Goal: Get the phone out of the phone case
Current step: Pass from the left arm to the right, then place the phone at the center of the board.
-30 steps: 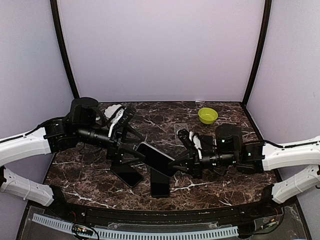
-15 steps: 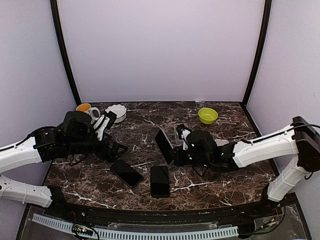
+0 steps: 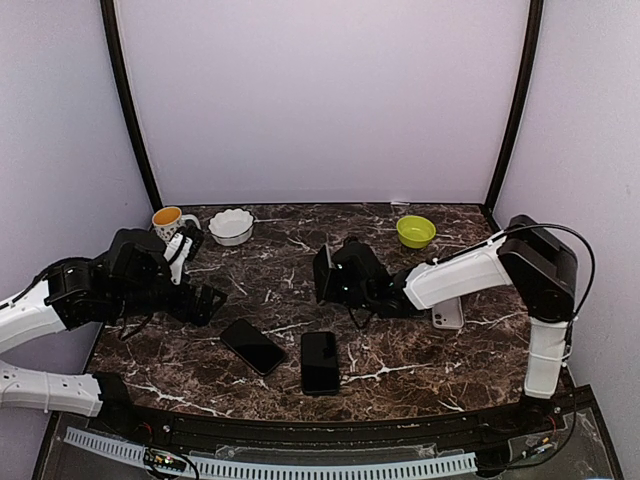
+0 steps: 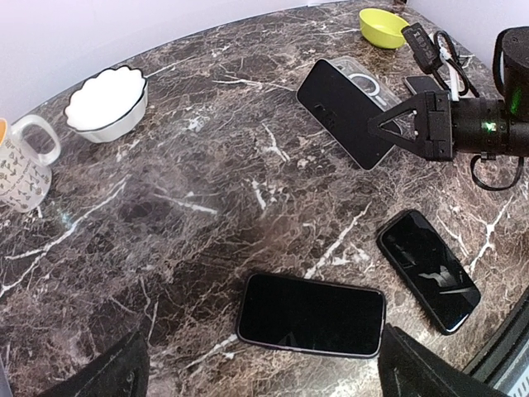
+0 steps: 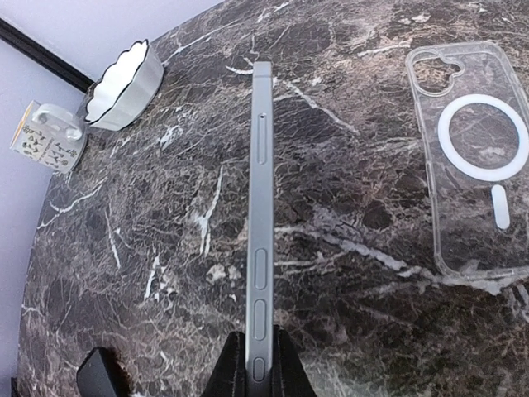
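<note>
Marble table [image 3: 420, 350], as I view it from my remote station; left gripper [image 4: 264, 379] hovers over the near left side, its jaws spread wide, holding nothing; right gripper [image 5: 254, 364] pinches the bare phone [image 5: 261, 207] by one end, edge-on and lifted off the surface; clear phone case [image 5: 471, 157] lies flat and empty on the table just beside it.

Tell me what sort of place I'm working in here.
Probably a lab test booth, not a home: a marble-pattern table boxed in by plain lavender panels, with staged props such as a spare phone, a white bowl and a mug.
</note>
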